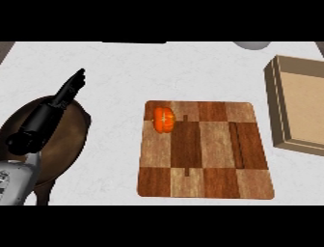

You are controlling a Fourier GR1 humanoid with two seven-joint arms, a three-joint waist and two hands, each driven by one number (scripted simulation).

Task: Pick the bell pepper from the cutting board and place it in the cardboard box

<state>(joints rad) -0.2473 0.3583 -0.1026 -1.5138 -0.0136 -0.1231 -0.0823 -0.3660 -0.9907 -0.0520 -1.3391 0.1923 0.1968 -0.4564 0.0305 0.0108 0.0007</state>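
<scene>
Right of the left hand [69, 91] (fingers straight), well apart, lies the bell pepper [163, 119].

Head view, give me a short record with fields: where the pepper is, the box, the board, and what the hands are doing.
bell pepper: orange, lying near the upper left corner of the cutting board
cutting board: checkered wood, flat at the counter's middle
cardboard box: open, right of the board, nothing seen inside
left hand: fingers straight, over the brown object at left, holding nothing
right hand: not in view
task state: pepper not yet picked
</scene>
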